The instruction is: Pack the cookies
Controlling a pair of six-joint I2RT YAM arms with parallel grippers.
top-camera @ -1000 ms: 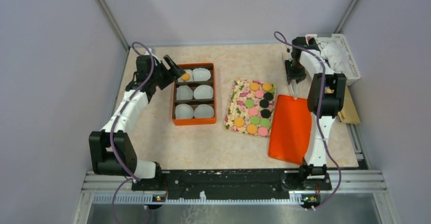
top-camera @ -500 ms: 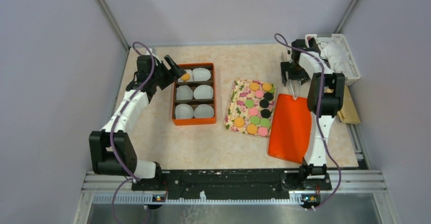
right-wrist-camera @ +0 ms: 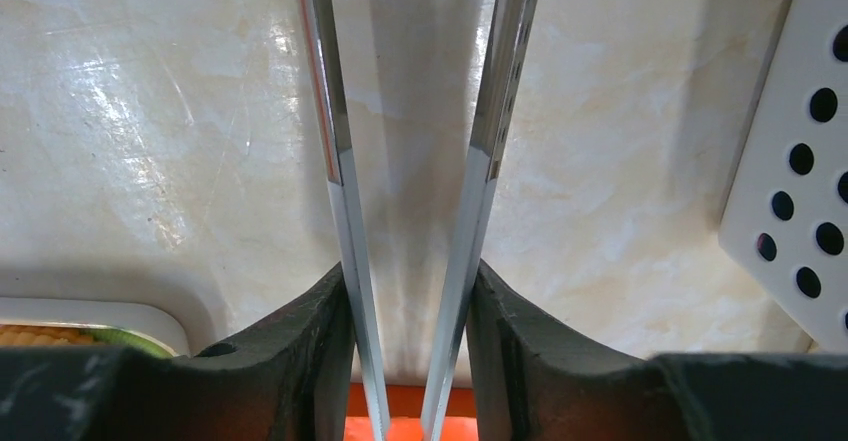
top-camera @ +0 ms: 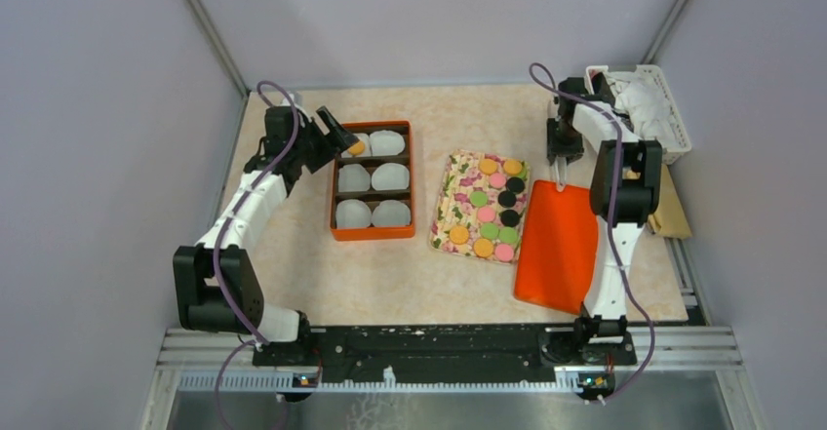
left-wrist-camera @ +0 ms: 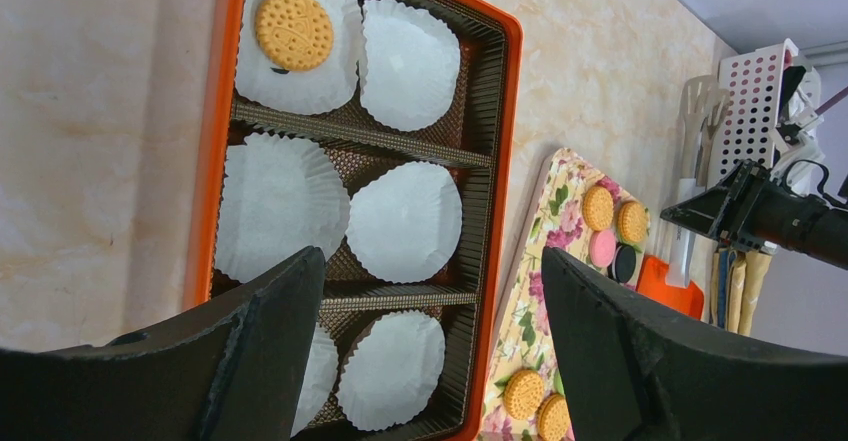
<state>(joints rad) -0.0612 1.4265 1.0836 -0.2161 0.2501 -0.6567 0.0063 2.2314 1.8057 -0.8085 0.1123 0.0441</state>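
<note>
Currently the right gripper (right-wrist-camera: 408, 301) clasps metal tongs (right-wrist-camera: 338, 181) (left gripper (left-wrist-camera: 430, 261) gaping near the orange box (left-wrist-camera: 500, 161)).

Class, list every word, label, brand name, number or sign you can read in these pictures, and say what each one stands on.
No readable text in any view.
cookie in the orange box: embossed dots and swirls only, no letters legible.
floral tray: flower print only.
tongs, white basket, orange lid: no markings visible.
</note>
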